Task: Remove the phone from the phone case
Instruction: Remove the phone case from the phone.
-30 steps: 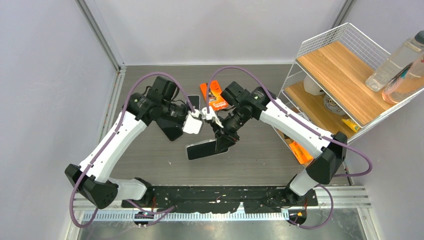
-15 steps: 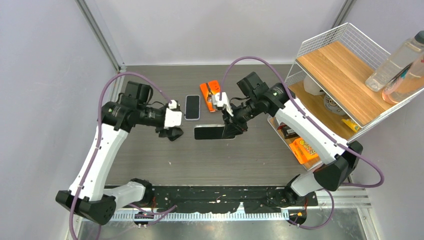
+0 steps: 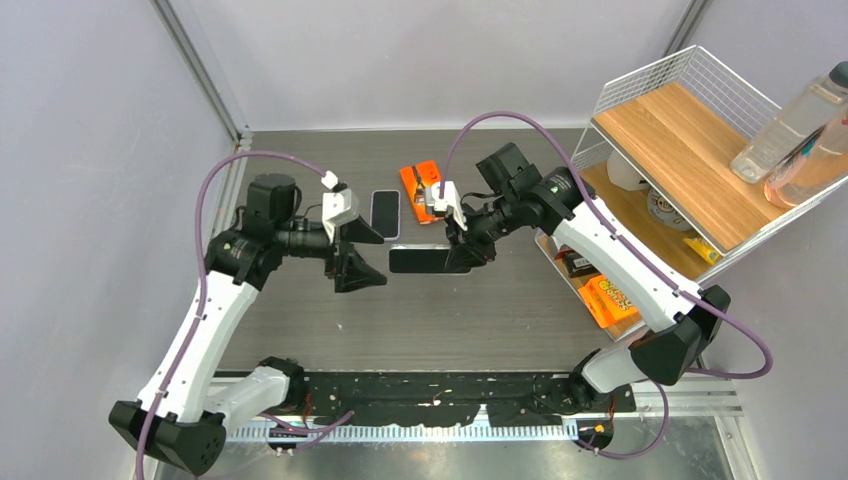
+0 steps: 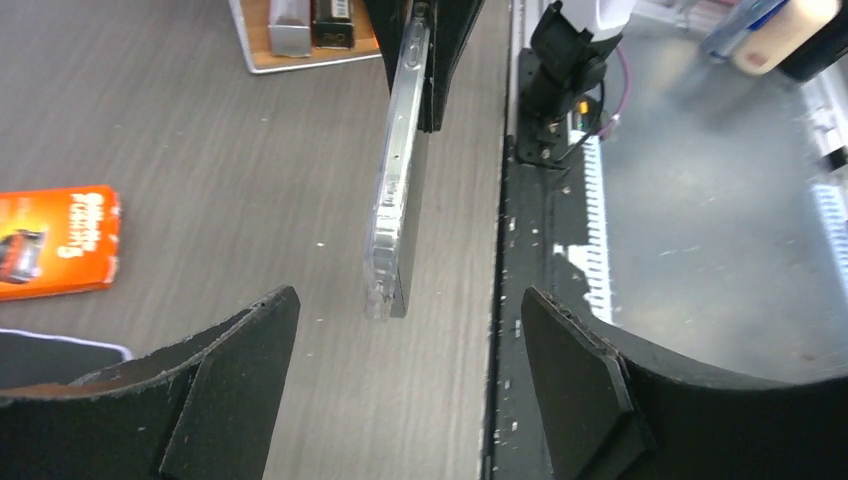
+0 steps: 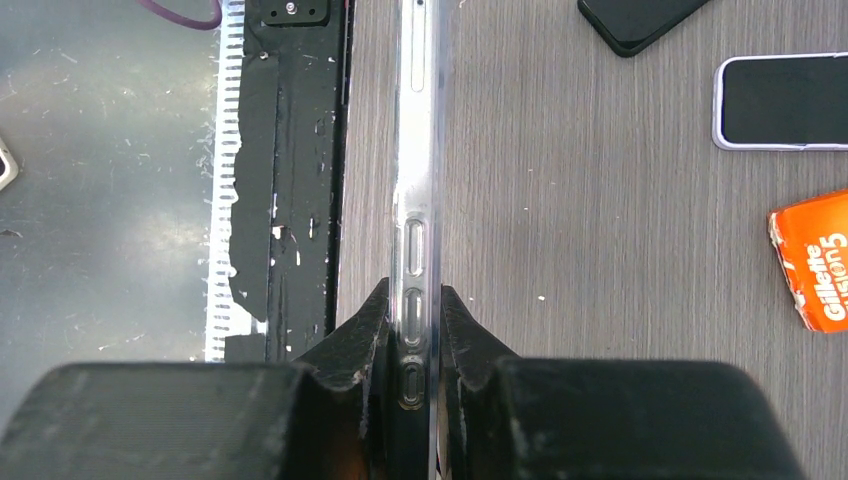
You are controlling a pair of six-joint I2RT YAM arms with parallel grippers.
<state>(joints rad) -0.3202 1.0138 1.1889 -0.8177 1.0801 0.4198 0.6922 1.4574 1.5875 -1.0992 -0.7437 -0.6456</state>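
The phone in its clear phone case (image 3: 418,261) hangs level above the table, held at its right end by my right gripper (image 3: 462,256), which is shut on it. In the right wrist view the cased phone (image 5: 413,150) runs edge-on away from the pinching jaws of my right gripper (image 5: 413,330). My left gripper (image 3: 383,262) stands wide open at the phone's free left end, touching nothing. From the left wrist, the phone case (image 4: 392,190) points toward my left gripper (image 4: 408,300), its tip just between the spread fingertips (image 4: 270,320).
A second phone (image 3: 384,214) with a pale rim lies on the table behind, next to an orange razor pack (image 3: 422,185). A wire shelf (image 3: 640,90) with bottles (image 3: 790,120) stands at the right, with an orange box (image 3: 607,297) on its lowest shelf.
My left gripper has opened from shut to wide and drawn back to the left. The right arm lifted the phone level, farther back, and has hardly moved since.
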